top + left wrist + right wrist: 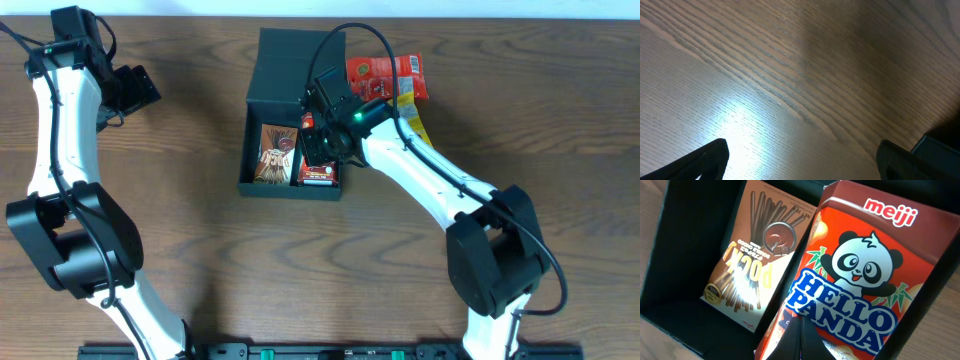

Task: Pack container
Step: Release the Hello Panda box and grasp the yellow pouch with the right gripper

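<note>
The dark container (243,150) stands open at the table's middle, its lid (295,65) folded back on the far side. Inside lie a brown Pocky box (277,152) on the left and a red Hello Panda box (320,165) on the right. My right gripper (322,138) is over the Hello Panda box. In the right wrist view its fingers (802,340) are pressed together against the tilted Hello Panda box (865,270), with the Pocky box (747,265) flat on the container floor (675,280). My left gripper (135,88) is open and empty over bare wood (802,170).
A red snack packet (385,75) and a yellow packet (412,118) lie just right of the lid, under the right arm. A dark bluish corner (940,150) shows at the lower right of the left wrist view.
</note>
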Robot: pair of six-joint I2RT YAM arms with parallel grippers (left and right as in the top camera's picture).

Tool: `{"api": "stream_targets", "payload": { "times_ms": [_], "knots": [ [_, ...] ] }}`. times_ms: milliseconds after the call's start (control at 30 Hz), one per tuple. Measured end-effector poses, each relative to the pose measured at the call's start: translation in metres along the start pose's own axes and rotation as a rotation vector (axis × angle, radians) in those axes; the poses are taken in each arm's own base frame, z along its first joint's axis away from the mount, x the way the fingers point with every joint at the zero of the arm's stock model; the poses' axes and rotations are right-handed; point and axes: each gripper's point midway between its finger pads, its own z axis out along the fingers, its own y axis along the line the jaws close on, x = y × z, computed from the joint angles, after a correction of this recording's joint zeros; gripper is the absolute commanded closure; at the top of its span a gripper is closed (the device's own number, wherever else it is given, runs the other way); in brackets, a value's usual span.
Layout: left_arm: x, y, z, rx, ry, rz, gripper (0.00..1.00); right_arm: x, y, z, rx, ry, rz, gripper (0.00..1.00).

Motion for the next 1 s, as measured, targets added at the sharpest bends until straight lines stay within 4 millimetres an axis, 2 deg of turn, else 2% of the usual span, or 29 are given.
{"api": "stream_targets", "payload": {
  "times_ms": [267,367,433,500,567,667,700,733,767,833,900,1000],
  "knots": [
    [0.000,0.000,0.000,0.000,0.000,0.000,0.05,-0.002,0.000,-0.003,0.002,0.001,-0.025,0.99],
    [0.001,0.000,0.000,-0.001,0.004,0.000,0.04,-0.013,-0.006,-0.013,0.033,-0.033,-0.042,0.99],
    [0.001,0.000,0.000,-0.002,0.005,0.000,0.04,-0.027,-0.018,-0.031,0.077,-0.091,-0.040,0.99],
    [0.001,0.000,0.000,-0.002,0.006,0.000,0.05,-0.049,-0.038,-0.063,0.127,-0.188,-0.032,0.99],
    [0.001,0.000,0.000,-0.002,0.005,0.000,0.04,-0.074,-0.067,-0.104,0.181,-0.303,-0.020,0.99],
    [0.001,0.000,0.000,-0.001,0.004,0.000,0.04,-0.097,-0.114,-0.142,0.259,-0.397,0.015,0.96],
    [0.001,0.000,0.000,-0.001,0.003,0.000,0.05,-0.099,-0.129,-0.146,0.286,-0.405,0.032,0.90],
    [0.001,0.000,0.000,-0.001,0.003,0.000,0.04,-0.098,-0.146,-0.147,0.309,-0.397,0.053,0.77],
    [0.001,0.000,0.000,-0.001,0.003,0.000,0.05,-0.096,-0.160,-0.143,0.326,-0.382,0.068,0.64],
    [0.001,0.000,0.000,-0.001,0.003,0.000,0.05,-0.091,-0.181,-0.130,0.351,-0.341,0.089,0.45],
    [0.001,0.000,0.000,-0.001,0.003,0.000,0.05,-0.082,-0.200,-0.109,0.365,-0.280,0.104,0.32],
    [0.001,0.000,0.000,-0.001,0.002,0.000,0.05,-0.066,-0.218,-0.083,0.358,-0.193,0.120,0.23]
  ]
}}
